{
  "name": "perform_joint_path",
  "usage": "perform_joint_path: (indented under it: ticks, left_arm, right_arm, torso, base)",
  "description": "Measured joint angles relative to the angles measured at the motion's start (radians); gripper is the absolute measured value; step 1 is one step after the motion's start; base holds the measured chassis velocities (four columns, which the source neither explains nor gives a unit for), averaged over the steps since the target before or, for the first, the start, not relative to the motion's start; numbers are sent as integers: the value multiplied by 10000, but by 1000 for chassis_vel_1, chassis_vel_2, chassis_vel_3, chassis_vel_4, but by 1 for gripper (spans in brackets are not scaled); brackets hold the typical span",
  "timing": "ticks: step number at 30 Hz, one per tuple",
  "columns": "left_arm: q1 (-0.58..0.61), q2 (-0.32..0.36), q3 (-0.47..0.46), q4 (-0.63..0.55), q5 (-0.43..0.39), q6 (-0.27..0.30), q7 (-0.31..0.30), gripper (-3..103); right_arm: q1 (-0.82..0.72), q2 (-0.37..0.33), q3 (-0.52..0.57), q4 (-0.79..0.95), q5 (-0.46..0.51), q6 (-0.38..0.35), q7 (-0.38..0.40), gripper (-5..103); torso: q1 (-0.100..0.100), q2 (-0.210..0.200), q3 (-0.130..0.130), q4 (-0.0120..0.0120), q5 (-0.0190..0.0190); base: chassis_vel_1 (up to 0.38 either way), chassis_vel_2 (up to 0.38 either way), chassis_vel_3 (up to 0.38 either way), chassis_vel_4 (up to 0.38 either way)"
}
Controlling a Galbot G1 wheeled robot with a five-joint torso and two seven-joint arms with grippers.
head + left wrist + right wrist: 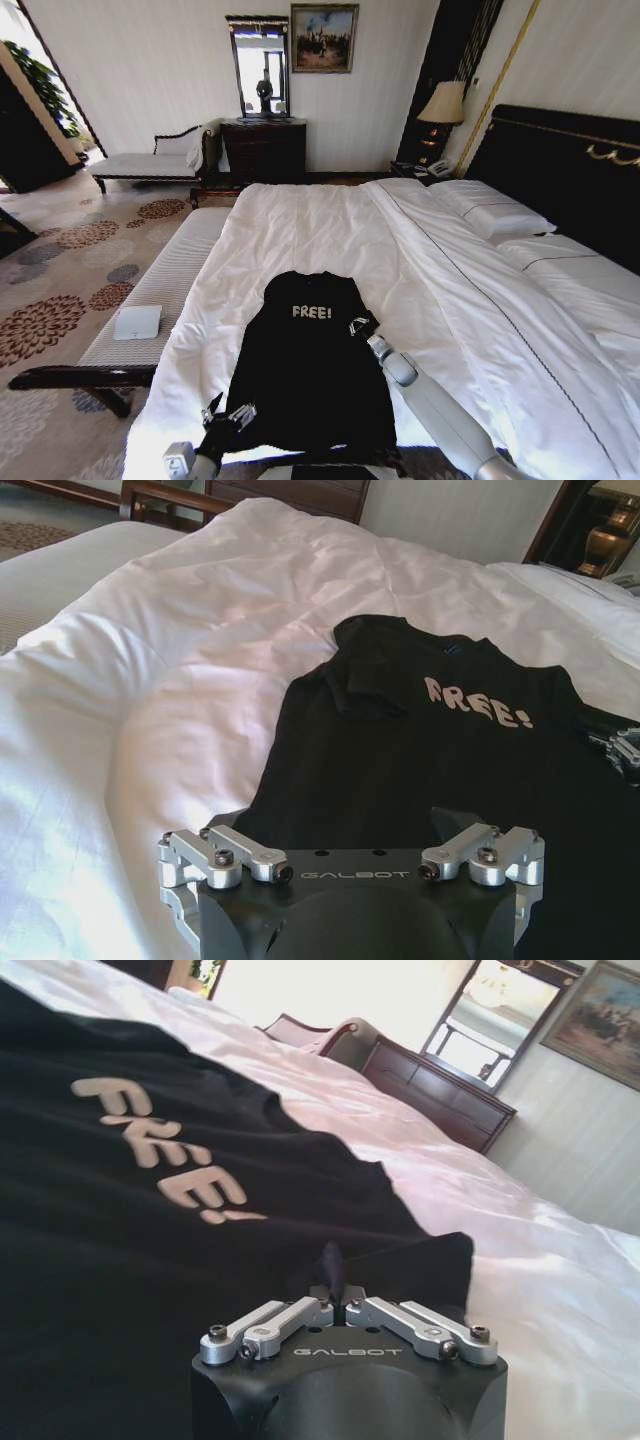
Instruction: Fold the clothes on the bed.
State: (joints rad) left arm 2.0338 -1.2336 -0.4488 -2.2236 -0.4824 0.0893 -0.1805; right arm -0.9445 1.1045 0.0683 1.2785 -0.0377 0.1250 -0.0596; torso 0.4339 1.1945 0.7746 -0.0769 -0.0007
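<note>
The clothes are one black T-shirt [310,365] with white "FREE!" lettering, lying flat on the white bed [330,225] near its close edge. In the left wrist view the T-shirt [440,770] has one sleeve folded inward. My left gripper [226,417] hovers at the shirt's lower left corner; my left gripper [345,825] is open, its links spread wide over the hem. My right gripper [362,325] is at the shirt's right side near the sleeve. Seen from its own wrist, my right gripper [335,1282] is shut on a pinch of the black T-shirt [150,1260].
A pale upholstered bench [165,285] runs along the bed's left side, with a white flat object [137,322] on it. Pillows [497,215] and a dark headboard [570,165] are at the right. A dresser [263,148] and a lamp [445,105] stand by the far wall.
</note>
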Motion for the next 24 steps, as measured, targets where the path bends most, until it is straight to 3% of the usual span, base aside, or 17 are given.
perform_joint_path:
  ticks: [13, 24]
  left_arm:
    - [-102, -32, 140, -20, 145, -49, 16, 100]
    - [-190, -67, 171, -224, 97, -52, 12, 100]
  right_arm:
    - [294, -412, 1249, 537, 1804, -681, 259, 1]
    - [849, -599, 1480, 41, 3163, -1460, 574, 1]
  torso:
    - [1, 0, 0, 0, 0]
    - [1, 0, 0, 2, 1]
  base:
    - [0, 0, 0, 0]
    - [0, 0, 0, 0]
